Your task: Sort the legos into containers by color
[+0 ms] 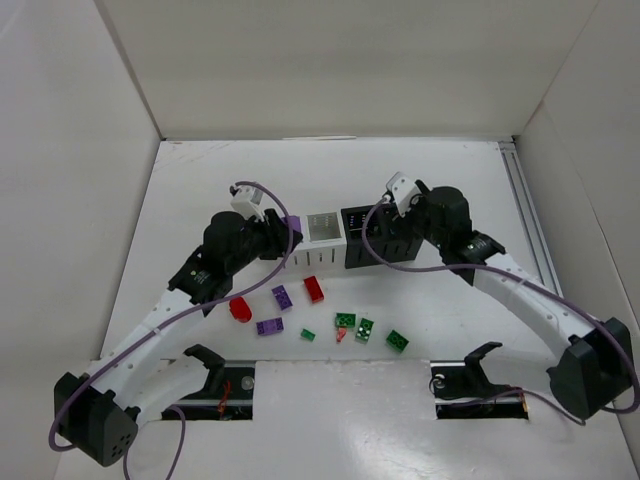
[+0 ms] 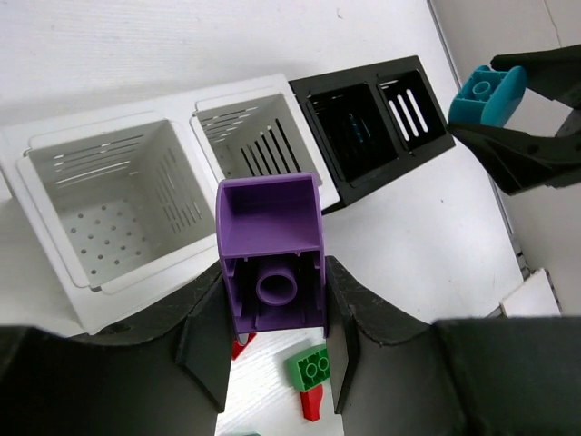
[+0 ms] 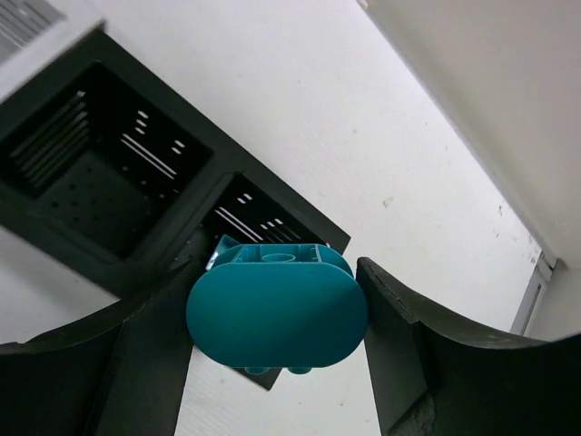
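We see a white table (image 1: 450, 180) boxed in on three sides by plain white panels: a back wall (image 1: 340, 60), a left wall (image 1: 60, 200) and a right wall (image 1: 590, 150). A pale metal rail (image 1: 527, 215) runs along the table's right edge, at the foot of the right wall. The light is even and soft, and we find only faint shadows on the tabletop.

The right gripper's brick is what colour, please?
Teal; the brick shows best in the right wrist view.
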